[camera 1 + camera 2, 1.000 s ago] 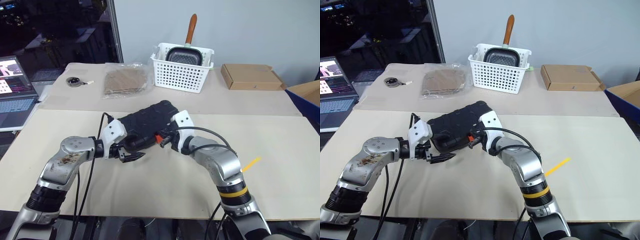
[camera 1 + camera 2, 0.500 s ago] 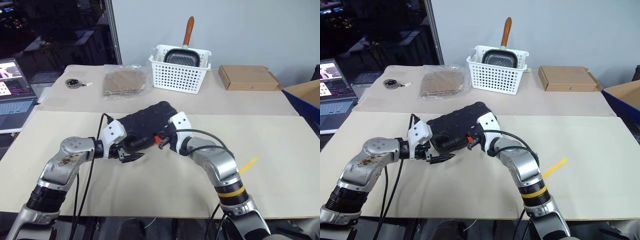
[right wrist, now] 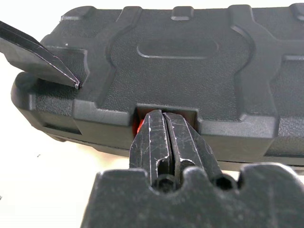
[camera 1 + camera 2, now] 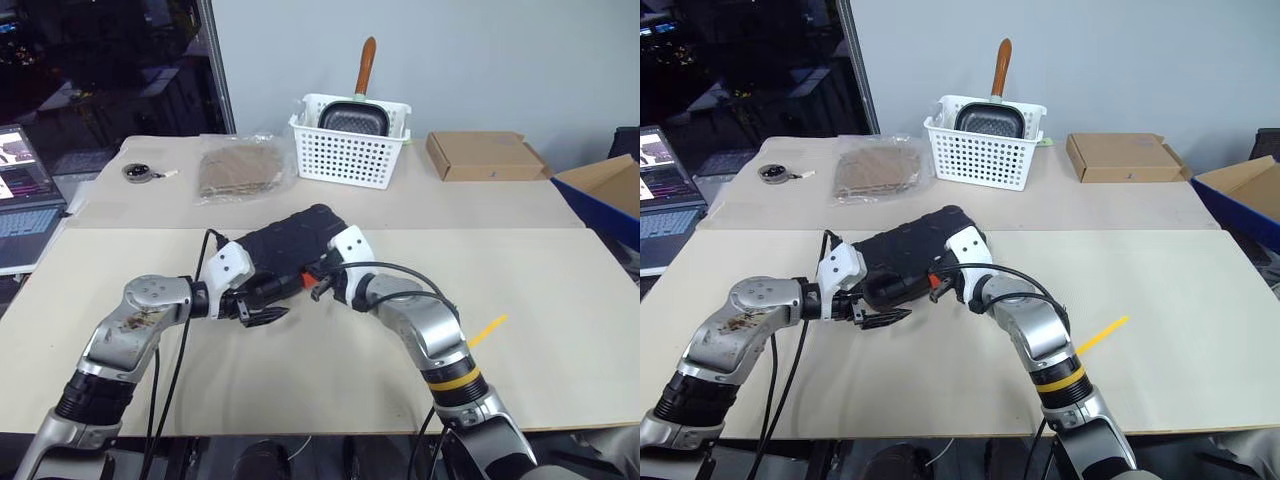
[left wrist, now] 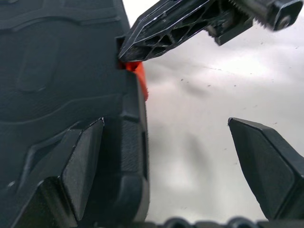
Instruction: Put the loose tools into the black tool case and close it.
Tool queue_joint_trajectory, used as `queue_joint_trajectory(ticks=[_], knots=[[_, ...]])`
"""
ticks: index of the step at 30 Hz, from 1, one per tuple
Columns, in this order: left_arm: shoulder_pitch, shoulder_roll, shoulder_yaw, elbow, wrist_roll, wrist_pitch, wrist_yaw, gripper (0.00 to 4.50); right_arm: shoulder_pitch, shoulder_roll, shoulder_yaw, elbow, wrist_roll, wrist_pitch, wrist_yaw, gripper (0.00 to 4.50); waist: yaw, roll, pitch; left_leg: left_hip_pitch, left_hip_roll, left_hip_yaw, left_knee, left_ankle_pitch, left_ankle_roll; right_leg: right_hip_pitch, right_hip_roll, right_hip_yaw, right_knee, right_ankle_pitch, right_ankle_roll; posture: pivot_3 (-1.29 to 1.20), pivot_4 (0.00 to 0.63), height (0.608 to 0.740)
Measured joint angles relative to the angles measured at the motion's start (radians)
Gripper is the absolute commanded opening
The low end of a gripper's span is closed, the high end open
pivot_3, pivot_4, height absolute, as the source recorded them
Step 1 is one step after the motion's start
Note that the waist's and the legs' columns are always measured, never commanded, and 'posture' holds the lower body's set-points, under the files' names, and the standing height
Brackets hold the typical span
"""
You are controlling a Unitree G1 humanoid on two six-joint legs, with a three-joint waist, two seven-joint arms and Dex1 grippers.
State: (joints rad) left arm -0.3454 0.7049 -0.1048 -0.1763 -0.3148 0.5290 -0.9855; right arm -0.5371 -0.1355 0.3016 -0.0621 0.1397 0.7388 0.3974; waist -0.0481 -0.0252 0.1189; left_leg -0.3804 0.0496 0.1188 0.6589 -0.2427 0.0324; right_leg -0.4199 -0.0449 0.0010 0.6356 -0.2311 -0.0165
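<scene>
The black tool case lies shut on the table's middle, its small orange latch on the near edge. My right gripper is shut, with its tips pressed against the latch in the notch of the case's edge. My left gripper stands open at the case's near left corner. One of its fingers rests on the lid and the other hangs over the bare table. One loose tool, a small grey tape ring, lies far back on the left.
At the back stand a white lattice basket holding a pan, a flat cardboard box and a clear bag of brown material. A laptop is at the left edge and a blue bin at the right. A yellow strip lies near my right arm.
The whole picture has shifted a little as the camera moved. Both grippers and the case stand as before.
</scene>
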Motion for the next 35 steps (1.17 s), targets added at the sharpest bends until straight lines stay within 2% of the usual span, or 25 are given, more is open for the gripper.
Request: queue_joint_trajectory(ticks=[8,11,13,15,17,18,19,21,24,25,29,31,35], knots=[[0.002,-0.002,0.0,-0.001,-0.002,0.0,0.0,4.5,0.031,0.0,-0.022,0.007,0.004,-0.085,0.035,0.02,0.004,0.0,-0.001,0.0,0.0,0.001,0.0,0.0,0.0,-0.002,-0.001,0.007,0.004,-0.003,0.002,0.0,0.15,0.74],[0.02,-0.032,0.029,-0.005,-0.021,-0.03,0.012,4.5,0.15,-0.026,-0.066,-0.074,0.072,-0.188,0.117,0.02,0.01,0.0,0.001,-0.007,-0.001,0.001,-0.001,-0.001,-0.001,-0.007,-0.001,0.007,0.003,-0.002,0.0,0.0,0.15,0.74],[0.042,-0.06,0.074,-0.01,-0.059,-0.026,0.026,4.5,0.198,-0.063,-0.108,-0.132,0.122,-0.218,0.17,0.59,0.012,0.0,0.002,-0.013,-0.002,0.001,0.0,-0.001,0.0,-0.012,-0.002,0.007,0.003,-0.002,0.0,0.0,0.15,0.74],[0.075,-0.074,0.143,-0.058,-0.132,-0.002,0.042,4.5,0.235,-0.162,-0.179,-0.225,0.168,-0.243,0.238,1.11,0.013,-0.001,0.002,-0.022,-0.002,0.001,0.001,-0.002,0.0,-0.019,-0.002,0.007,0.003,-0.002,0.002,0.0,0.15,0.74],[0.101,-0.073,0.202,-0.119,-0.199,0.034,0.055,4.5,0.267,-0.251,-0.228,-0.285,0.193,-0.253,0.288,1.98,0.016,-0.001,0.003,-0.022,-0.002,0.0,0.001,-0.003,0.001,-0.019,-0.001,0.008,0.002,-0.002,0.003,0.0,0.15,0.74],[0.114,-0.07,0.228,-0.148,-0.224,0.05,0.061,4.5,0.283,-0.276,-0.247,-0.307,0.203,-0.253,0.305,2.15,0.016,-0.001,0.003,-0.021,-0.002,0.0,0.001,-0.003,0.002,-0.019,-0.001,0.009,0.001,-0.002,0.003,0.0,0.15,0.74],[0.139,-0.065,0.258,-0.191,-0.259,0.074,0.071,4.5,0.309,-0.318,-0.266,-0.339,0.231,-0.252,0.339,2.6,0.016,-0.001,0.003,-0.022,-0.002,0.0,0.0,-0.003,0.002,-0.019,0.0,0.009,0.0,-0.002,0.003,0.0,0.15,0.74],[0.216,-0.049,0.331,-0.264,-0.322,0.108,0.081,4.5,0.393,-0.433,-0.322,-0.392,0.269,-0.252,0.415,3.16,0.021,-0.001,0.003,-0.021,-0.002,0.0,0.0,-0.005,0.002,-0.018,0.0,0.009,-0.003,-0.003,0.003,0.0,0.15,0.74],[0.341,-0.017,0.443,-0.333,-0.394,0.145,0.094,4.5,0.493,-0.545,-0.449,-0.408,0.319,-0.257,0.501,4.34,0.024,-0.002,0.004,-0.019,-0.002,0.0,0.0,-0.005,0.003,-0.015,0.0,0.009,-0.004,-0.003,0.003,0.0,0.15,0.74],[0.371,-0.013,0.469,-0.354,-0.405,0.15,0.094,4.5,0.517,-0.565,-0.475,-0.411,0.327,-0.27,0.522,4.46,0.027,-0.002,0.004,-0.018,-0.002,0.0,0.0,-0.005,0.003,-0.014,0.0,0.009,-0.005,-0.003,0.003,0.0,0.15,0.74],[0.567,0.008,0.597,-0.428,-0.459,0.157,0.083,4.5,0.658,-0.615,-0.586,-0.409,0.356,-0.339,0.62,4.46,0.037,-0.003,0.009,-0.007,-0.001,0.0,0.0,-0.006,0.002,-0.003,-0.001,0.008,-0.007,-0.008,0.009,0.0,0.15,0.74],[0.642,0.019,0.641,-0.444,-0.464,0.157,0.072,4.5,0.693,-0.625,-0.62,-0.409,0.375,-0.352,0.645,4.46,0.038,-0.003,0.01,-0.007,-0.001,0.0,0.0,-0.006,0.001,-0.003,-0.002,0.009,-0.006,-0.011,0.004,0.0,0.15,0.74],[0.687,0.033,0.692,-0.443,-0.47,0.141,0.055,4.5,0.704,-0.626,-0.644,-0.415,0.394,-0.362,0.649,4.46,0.043,-0.003,0.012,-0.003,-0.001,0.0,0.0,-0.009,-0.006,-0.002,-0.01,0.008,-0.006,-0.01,0.002,0.0,0.15,0.74]])
